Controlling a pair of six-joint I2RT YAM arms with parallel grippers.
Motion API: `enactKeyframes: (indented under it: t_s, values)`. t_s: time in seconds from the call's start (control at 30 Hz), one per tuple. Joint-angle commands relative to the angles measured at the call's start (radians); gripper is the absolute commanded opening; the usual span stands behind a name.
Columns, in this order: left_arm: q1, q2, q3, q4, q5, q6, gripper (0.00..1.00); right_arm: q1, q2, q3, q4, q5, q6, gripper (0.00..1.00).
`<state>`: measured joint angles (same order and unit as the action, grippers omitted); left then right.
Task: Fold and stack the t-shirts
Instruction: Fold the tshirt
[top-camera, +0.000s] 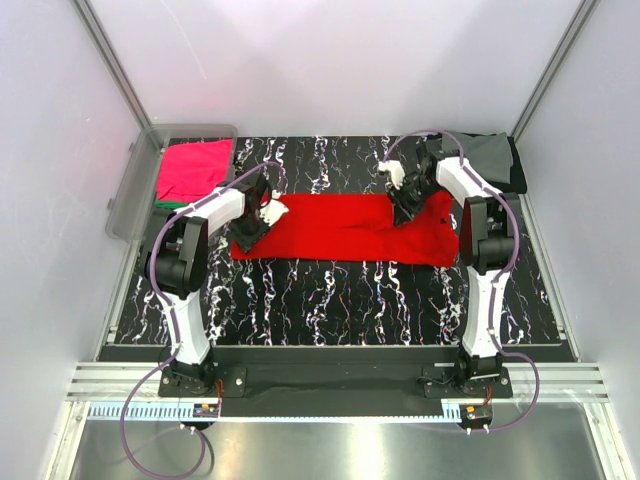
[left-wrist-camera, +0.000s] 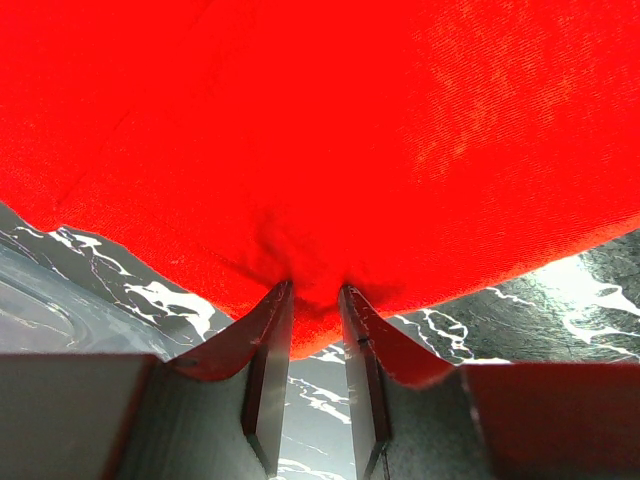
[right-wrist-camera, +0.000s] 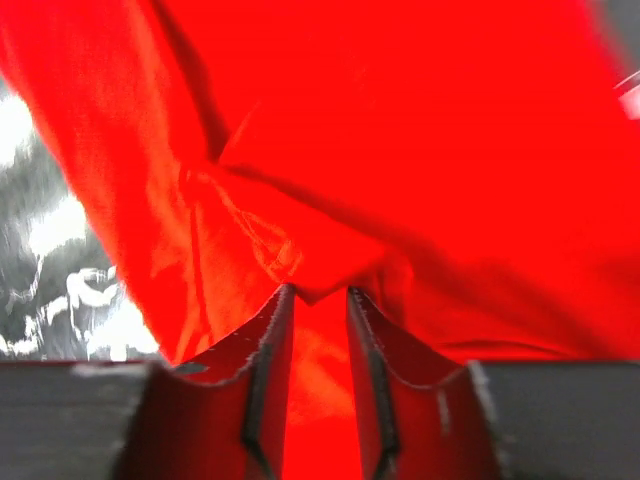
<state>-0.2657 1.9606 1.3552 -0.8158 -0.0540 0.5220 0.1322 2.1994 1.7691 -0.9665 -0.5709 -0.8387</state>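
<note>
The bright red t-shirt lies spread in a long band across the middle of the marbled table. My left gripper is at its left end, shut on the cloth edge. My right gripper is at its right part, shut on a fold of the red cloth. A magenta-pink shirt lies folded on a green one in the bin. Grey and black shirts lie at the back right.
A clear plastic bin stands at the back left, partly off the black marbled table. White walls and metal frame posts enclose the table on three sides.
</note>
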Motion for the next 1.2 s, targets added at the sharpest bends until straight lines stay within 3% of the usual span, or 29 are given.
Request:
enactKeyframes:
  t_s: [0.0, 0.2, 0.33, 0.47, 0.57, 0.8, 1.17]
  values:
    - [0.003, -0.003, 0.009, 0.021, 0.022, -0.011, 0.30, 0.014, 0.055, 0.177, 0.020, -0.064, 0.099, 0.33]
    - [0.003, -0.028, 0.005, 0.021, 0.011, -0.004, 0.30, 0.066, 0.100, 0.398, 0.043, -0.080, 0.193, 0.35]
    - [-0.004, -0.130, 0.047, 0.003, 0.020, 0.003, 0.31, 0.075, -0.002, 0.374, 0.061, -0.035, 0.210, 0.36]
    - [-0.007, -0.233, 0.045, -0.037, 0.045, 0.091, 0.48, 0.058, -0.168, 0.203, 0.150, 0.032, 0.226, 0.41]
    - [-0.007, -0.285, -0.034, -0.045, 0.048, 0.185, 0.54, 0.046, -0.285, 0.022, 0.231, 0.052, 0.239, 0.45]
    - [-0.007, -0.264, -0.142, -0.001, 0.025, 0.280, 0.52, 0.030, -0.426, -0.304, 0.230, 0.052, 0.282, 0.47]
    - [-0.007, -0.141, -0.119, 0.060, 0.006, 0.317, 0.52, -0.020, -0.517, -0.510, 0.221, 0.080, 0.231, 0.47]
